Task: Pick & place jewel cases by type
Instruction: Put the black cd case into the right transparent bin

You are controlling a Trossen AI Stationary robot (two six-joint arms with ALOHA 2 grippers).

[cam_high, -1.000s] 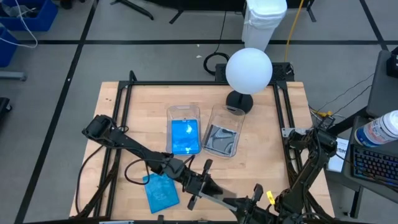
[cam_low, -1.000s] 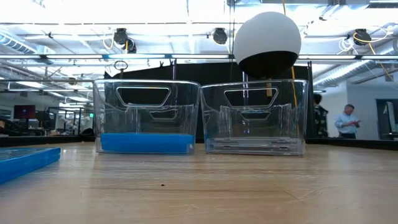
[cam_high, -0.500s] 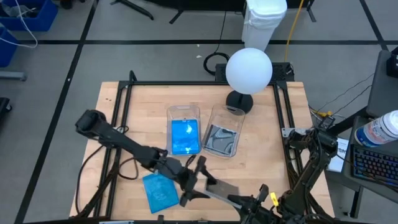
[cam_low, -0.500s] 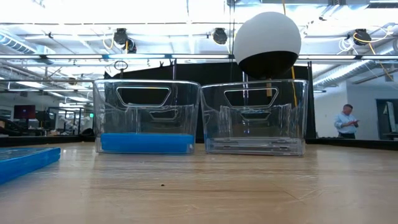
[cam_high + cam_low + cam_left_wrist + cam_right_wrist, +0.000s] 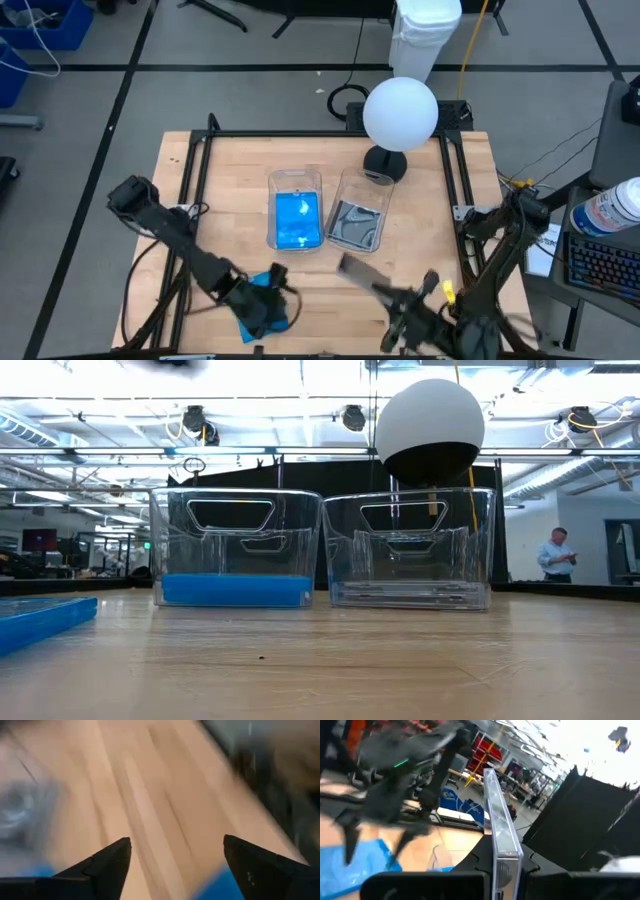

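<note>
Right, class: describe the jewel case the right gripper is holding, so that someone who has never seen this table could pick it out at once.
Start at the two clear tubs mid-table, below the white globe lamp. Just in front of the right-hand tub, a clear jewel case hangs above the wood, pinched by the right gripper. It is the only case off the table; the blue case lies flat under the left gripper.

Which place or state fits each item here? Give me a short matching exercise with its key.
Things:
1. left tub
2. right tub
3. right gripper
4. left gripper

States:
A. open, above the loose blue case at the table's front
B. holds dark grey cases
C. shut on a clear case, held on edge
D. holds blue cases

Pairs: 1-D, 2-B, 3-C, 4-A
</note>
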